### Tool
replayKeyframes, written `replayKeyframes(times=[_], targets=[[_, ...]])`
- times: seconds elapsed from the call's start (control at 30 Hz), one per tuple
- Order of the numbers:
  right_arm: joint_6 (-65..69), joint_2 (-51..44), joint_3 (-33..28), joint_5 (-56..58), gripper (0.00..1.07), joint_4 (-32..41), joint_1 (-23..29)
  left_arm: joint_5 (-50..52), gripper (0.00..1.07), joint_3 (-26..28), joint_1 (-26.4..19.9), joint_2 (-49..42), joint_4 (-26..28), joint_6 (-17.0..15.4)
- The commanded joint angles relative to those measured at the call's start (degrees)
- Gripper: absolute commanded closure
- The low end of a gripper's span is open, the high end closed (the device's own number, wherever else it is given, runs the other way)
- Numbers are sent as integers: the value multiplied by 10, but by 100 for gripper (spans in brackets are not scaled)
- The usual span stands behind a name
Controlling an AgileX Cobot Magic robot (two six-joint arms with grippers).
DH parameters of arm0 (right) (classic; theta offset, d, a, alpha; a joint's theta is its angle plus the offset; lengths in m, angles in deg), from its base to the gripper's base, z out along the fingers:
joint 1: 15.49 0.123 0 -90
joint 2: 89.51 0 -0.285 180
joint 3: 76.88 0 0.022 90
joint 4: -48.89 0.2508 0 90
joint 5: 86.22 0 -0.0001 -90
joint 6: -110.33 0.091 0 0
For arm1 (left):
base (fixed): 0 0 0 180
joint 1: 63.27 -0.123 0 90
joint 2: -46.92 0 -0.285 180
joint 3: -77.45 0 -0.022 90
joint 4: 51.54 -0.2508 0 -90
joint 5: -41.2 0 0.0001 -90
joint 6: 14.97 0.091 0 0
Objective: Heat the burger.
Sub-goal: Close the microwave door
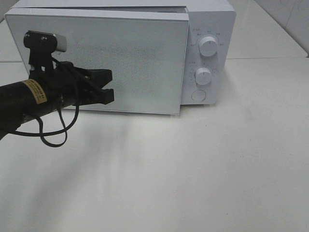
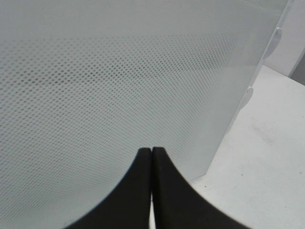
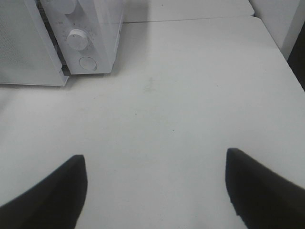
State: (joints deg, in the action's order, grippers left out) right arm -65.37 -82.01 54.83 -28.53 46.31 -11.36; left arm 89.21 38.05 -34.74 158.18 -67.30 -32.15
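The burger is out of view in every frame. A white microwave (image 1: pixel 212 19) stands at the back of the table, and its frosted dotted door (image 1: pixel 140 58) sits slightly proud of the body at its right edge. My left gripper (image 1: pixel 111 85) hovers in front of the door's left half. In the left wrist view the left gripper (image 2: pixel 151 150) is shut, fingers pressed together with nothing between them, close to the door (image 2: pixel 119 81). My right gripper (image 3: pixel 156 157) is open over bare table, away from the microwave (image 3: pixel 102 33).
The control panel carries two knobs, one upper (image 1: pixel 208 47) and one lower (image 1: pixel 203 76), with a round button (image 1: pixel 198 95) below them. The white table (image 1: pixel 193 169) stretches out in front. A black cable (image 1: pixel 55 137) loops under the left arm.
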Motion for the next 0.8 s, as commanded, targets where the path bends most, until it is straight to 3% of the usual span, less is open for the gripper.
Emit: replayKeyframes(times=[0.03, 0.8], targets=[[-6, -15, -2, -8, 31, 2, -2, -13, 107, 19, 14, 5, 11, 2], [-7, -15, -2, -8, 31, 2, -2, -116, 107, 208, 69, 95, 30, 13]])
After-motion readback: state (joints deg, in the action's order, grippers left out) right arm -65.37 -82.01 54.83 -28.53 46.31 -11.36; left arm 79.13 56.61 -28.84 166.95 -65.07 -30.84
